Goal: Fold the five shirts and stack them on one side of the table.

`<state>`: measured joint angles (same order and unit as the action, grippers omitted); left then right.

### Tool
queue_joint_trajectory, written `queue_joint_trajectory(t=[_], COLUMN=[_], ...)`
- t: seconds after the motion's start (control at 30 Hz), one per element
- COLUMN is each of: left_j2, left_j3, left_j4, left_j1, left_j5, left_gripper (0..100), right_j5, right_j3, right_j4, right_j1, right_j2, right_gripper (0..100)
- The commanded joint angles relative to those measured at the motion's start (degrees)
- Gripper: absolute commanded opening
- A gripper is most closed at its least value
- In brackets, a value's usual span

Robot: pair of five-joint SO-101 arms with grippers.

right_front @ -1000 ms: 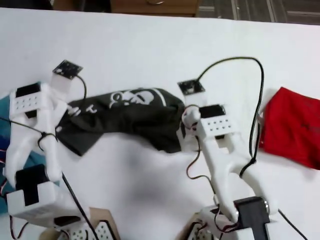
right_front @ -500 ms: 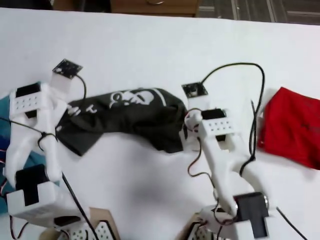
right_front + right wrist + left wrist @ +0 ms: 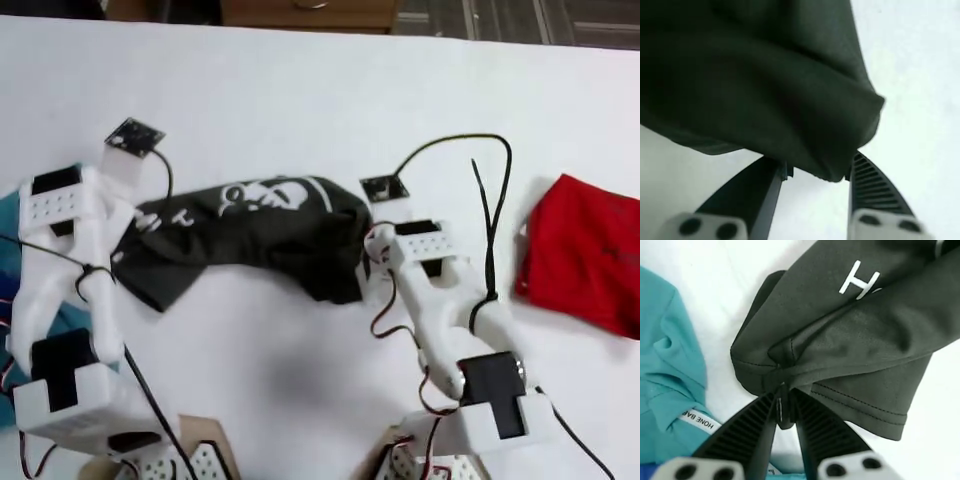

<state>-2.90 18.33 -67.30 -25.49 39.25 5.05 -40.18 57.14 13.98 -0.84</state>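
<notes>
High view: shows a crumpled black fabric shirt with white print [image 3: 260, 230] stretched across the middle of a white table [image 3: 300, 90], strung between the two arms. Shows a flat red fabric shirt [image 3: 585, 255] on the table's right side, well apart from the black shirt and just beyond the right arm's cable.

Left wrist view: shows the left gripper [image 3: 782, 402] clenched on a bunched hem corner of the black shirt, with fabric pinched between ribbed black fingers [image 3: 752, 425] that are almost closed. Also shows a teal fabric shirt [image 3: 665, 365] with a white neck label [image 3: 699, 421], lying on the table just beside the black shirt.

Right wrist view: shows the right gripper [image 3: 817, 170] released, jaws spread wide, straddling a rounded fold of the black shirt. Cannot tell whether the tips touch the fabric.
</notes>
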Motion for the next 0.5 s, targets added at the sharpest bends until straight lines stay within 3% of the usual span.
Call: queue_joint_trajectory(t=[0.0,0.33,0.47], left_j2=[0.6,0.7,0.7], left_j3=[-2.4,-2.4,-2.4], left_j4=[0.4,0.3,0.3], left_j1=[0.1,0.0,-0.1], left_j5=[0.0,0.0,0.0], left_gripper=[2,2,2], right_j5=[0.2,0.1,0.2], right_j3=[0.8,0.8,0.8], right_j4=[-2.2,-1.9,-1.8], right_j1=[0.2,0.0,-0.4], right_j2=[0.1,0.1,0.1], right_gripper=[18.3,17.8,8.3])
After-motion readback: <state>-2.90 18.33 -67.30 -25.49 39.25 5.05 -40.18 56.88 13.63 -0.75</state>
